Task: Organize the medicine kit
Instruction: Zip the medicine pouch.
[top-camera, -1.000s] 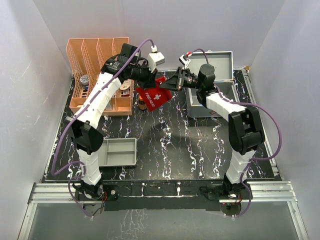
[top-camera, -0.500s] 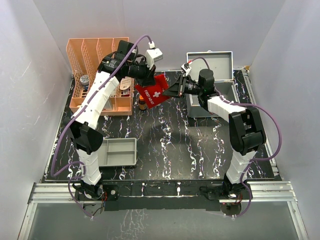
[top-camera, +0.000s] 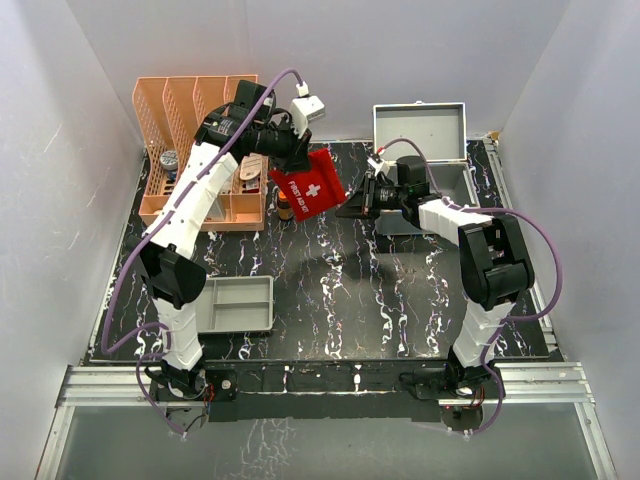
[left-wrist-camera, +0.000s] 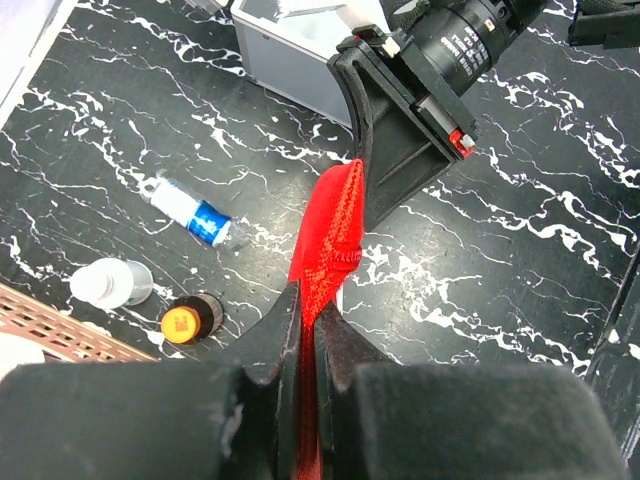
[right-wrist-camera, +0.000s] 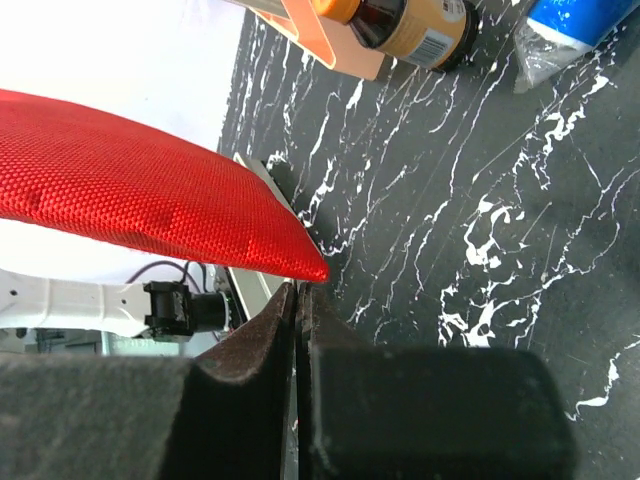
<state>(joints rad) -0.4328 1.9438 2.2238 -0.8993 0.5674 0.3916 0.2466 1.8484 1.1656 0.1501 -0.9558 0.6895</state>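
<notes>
The left gripper (left-wrist-camera: 307, 305) has its jaws pinched shut on the near edge of the red woven-fabric pouch (left-wrist-camera: 335, 232), which runs taut toward 1 o'clock in that wrist view. There the right gripper (right-wrist-camera: 297, 288) is closed just as tightly, and the pouch's far corner runs into its tips. We judge that it grips a zip pull or the corner itself, though any pull is hidden. From above, the pouch hangs in the air between the two arms, at about 12 o'clock over the black marbled table (top-camera: 330, 290).

The silver-grey rectangular metal case (top-camera: 420, 128) stands at 1 o'clock on the table with its lid raised, just beyond the right gripper at that gripper's 3 o'clock.

We read the step as working the pouch open, or readying it for the case. Next, the left grip must hold firm while the right opens and backs away from the pouch.

The pouch bears a white cross and white lettering that reads "FIRST AID KIT". The label on the amber glass bottle (right-wrist-camera: 400, 25) is too small to read.
</notes>
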